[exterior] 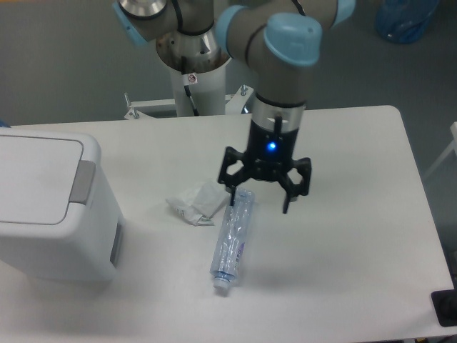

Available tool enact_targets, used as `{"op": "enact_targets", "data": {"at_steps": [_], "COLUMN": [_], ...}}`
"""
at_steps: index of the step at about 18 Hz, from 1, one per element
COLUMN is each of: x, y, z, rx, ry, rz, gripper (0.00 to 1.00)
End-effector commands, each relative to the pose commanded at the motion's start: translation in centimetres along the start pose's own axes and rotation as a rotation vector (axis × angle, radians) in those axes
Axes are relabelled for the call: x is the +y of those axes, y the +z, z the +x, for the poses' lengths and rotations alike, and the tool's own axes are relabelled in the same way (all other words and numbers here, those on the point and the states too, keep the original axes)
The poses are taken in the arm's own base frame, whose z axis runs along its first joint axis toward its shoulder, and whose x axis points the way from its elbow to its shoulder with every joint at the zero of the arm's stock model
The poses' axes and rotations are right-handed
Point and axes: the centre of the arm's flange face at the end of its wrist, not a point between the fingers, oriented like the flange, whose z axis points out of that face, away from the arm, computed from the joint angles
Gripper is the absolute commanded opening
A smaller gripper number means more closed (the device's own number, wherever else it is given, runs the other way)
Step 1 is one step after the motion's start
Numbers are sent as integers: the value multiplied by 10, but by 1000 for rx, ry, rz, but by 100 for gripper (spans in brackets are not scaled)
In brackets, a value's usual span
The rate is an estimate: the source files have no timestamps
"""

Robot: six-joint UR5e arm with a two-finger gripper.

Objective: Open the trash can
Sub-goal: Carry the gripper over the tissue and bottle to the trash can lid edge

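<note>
Trash can shut at the tabletop's left edge; claw spread wide and empty, well to its right.

The trash can (53, 207) is seen at the left edge of the tabletop (357, 236), its flat lid closed and the grey latch tab (82, 182) turned toward the claw (258, 201). The claw is held above the upper end of a crushed bottle (232, 236), nothing gripped. A crumpled wrapper (194, 203) lies between. A leftward reach toward the tab is judged to be needed.
</note>
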Motion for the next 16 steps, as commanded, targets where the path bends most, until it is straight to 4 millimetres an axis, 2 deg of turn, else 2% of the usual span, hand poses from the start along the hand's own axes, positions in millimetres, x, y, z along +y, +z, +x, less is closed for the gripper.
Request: {"op": "enact_targets", "data": {"at_steps": [5,7,12,14,16], "x": [-11,-10,-9,-10,-12], "y": [-18,-19,-33,-32,-28], "z": [51,66,76,81,95], "rx": [34,49,48,52,66], "ry": [35,37,-53,-107,-114], "rz": [39,37,48,46,41], "gripper": [100,100,100,100,100]}}
